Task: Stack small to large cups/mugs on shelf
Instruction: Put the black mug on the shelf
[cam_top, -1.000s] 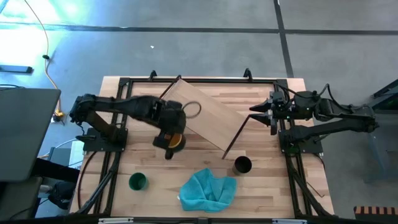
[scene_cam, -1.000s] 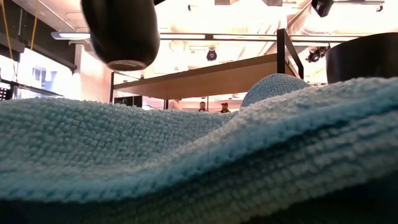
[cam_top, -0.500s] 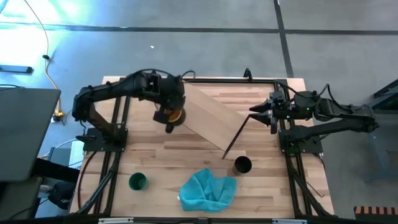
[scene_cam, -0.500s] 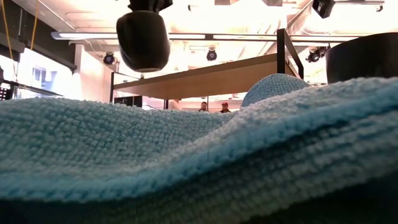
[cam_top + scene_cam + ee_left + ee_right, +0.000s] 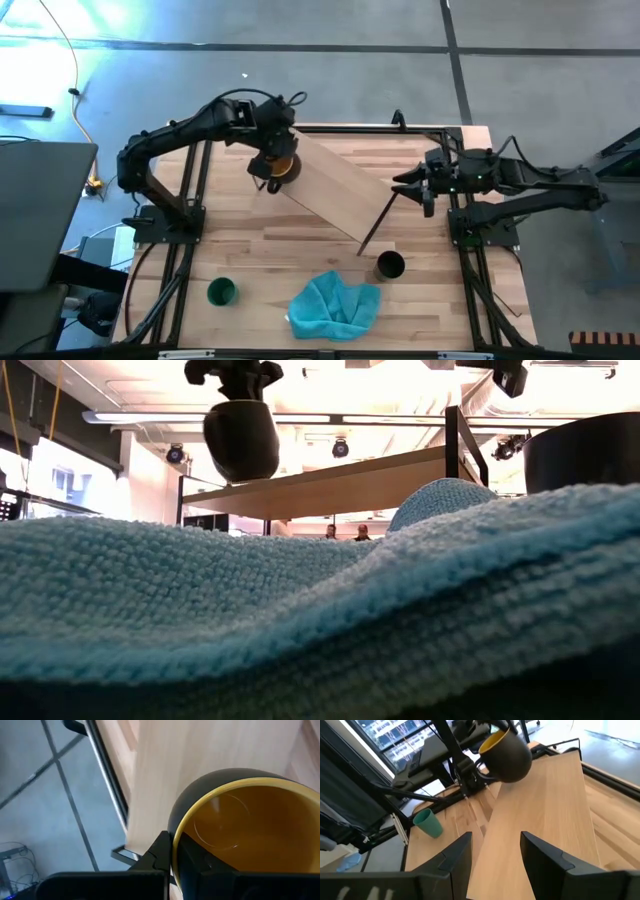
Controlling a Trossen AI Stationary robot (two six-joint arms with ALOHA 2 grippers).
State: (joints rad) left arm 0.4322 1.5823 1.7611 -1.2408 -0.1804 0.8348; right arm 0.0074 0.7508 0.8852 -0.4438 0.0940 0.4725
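My left gripper (image 5: 272,168) is shut on the mug (image 5: 282,165), dark outside and yellow-orange inside, above the far left end of the light wooden shelf (image 5: 335,195). The mug also shows in the low view (image 5: 240,438) and the right wrist view (image 5: 507,751). The shelf lies slantwise across the table. The black cup (image 5: 390,265) stands near the shelf's near right end, and the green cup (image 5: 221,291) stands at the near left. My right gripper (image 5: 405,187) is open and empty beside the shelf's right side. My left gripper holds the mug by its wall at the rim (image 5: 175,840), one finger (image 5: 161,851) outside and one inside. The fingers come from above, pointing down. The mug hangs upright below them, lifted clear of the shelf (image 5: 330,482).
A teal-blue cloth (image 5: 335,305) lies crumpled at the near edge between the green and black cups and fills the foreground of the low view (image 5: 320,620). Black rails (image 5: 185,230) run along the table's sides.
My left gripper has carried the mug up and toward the table's far edge, from above the bare tabletop beside the shelf to above the shelf's far left end; the mug stays upright. My right gripper has moved a little toward the table's left, nearer the shelf.
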